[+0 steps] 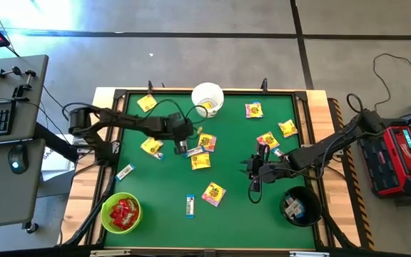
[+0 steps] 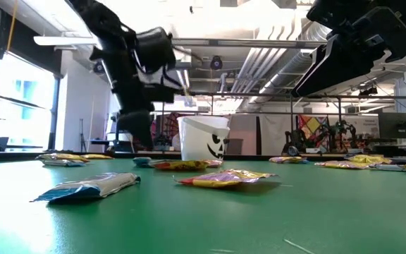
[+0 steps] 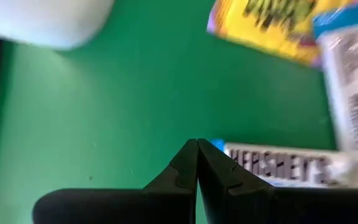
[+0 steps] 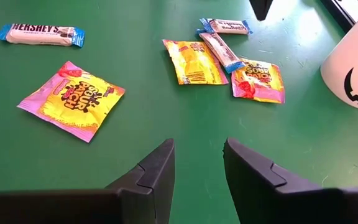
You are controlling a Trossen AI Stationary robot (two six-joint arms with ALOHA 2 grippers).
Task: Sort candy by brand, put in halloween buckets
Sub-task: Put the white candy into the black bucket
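sorting looks partly done. green bucket at 7 o'clock of the surface holds a heap of red packets, black bucket at 5 o'clock holds a few white-and-blue bars, and white bucket at 12 o'clock shows a yellow packet inside. left loose are about nine yellow packets and several bars.

left pincer sits near the middle, jaws shut with nothing between them; a bar lies just beside its tips, and in the high view another bar and a yellow packet lie at its 4 o'clock.

right pincer hovers half open and empty at 11 o'clock of the black bucket; nearest yellow packet lies near, ahead of its fingers.
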